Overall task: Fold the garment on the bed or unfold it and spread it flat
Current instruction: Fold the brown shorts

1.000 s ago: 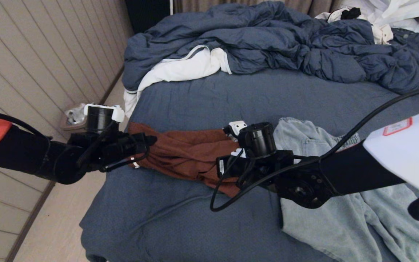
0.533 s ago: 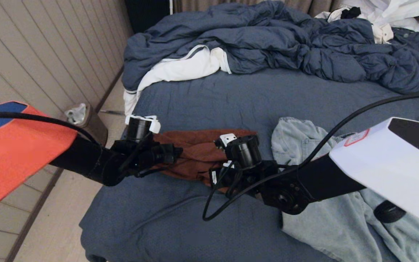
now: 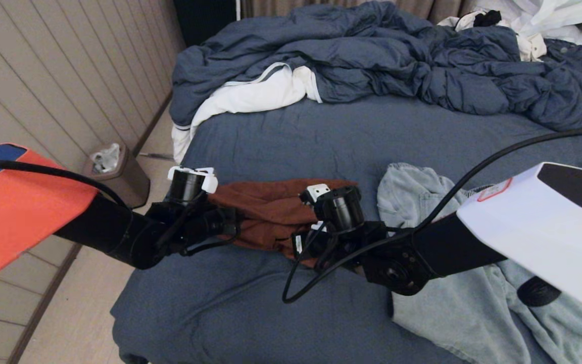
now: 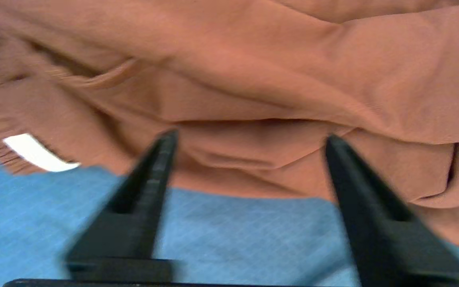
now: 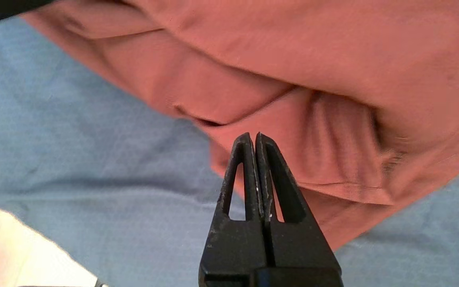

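A rust-brown garment (image 3: pixel 265 210) lies bunched on the slate-blue sheet of the bed (image 3: pixel 321 141), between my two arms. My left gripper (image 3: pixel 231 222) is at the garment's left end. In the left wrist view it (image 4: pixel 251 135) stands open, its fingertips (image 4: pixel 165 147) resting against the garment's (image 4: pixel 253 79) folded edge without pinching it. My right gripper (image 3: pixel 303 242) is at the garment's near right end. The right wrist view shows it (image 5: pixel 253 134) shut and empty, just over the garment's (image 5: pixel 313 59) hem.
A light-blue denim garment (image 3: pixel 447 283) lies under my right arm. The crumpled blue duvet (image 3: pixel 372 55) with white lining fills the far side, with white clothes (image 3: pixel 548 20) at the far right. On the floor off the bed's left edge stands a bin (image 3: pixel 114 174).
The garment lies about as long as before, its left part now hidden under my left gripper. My left arm came right to it, then drew back a little with its jaws narrowing. The right gripper stayed shut.
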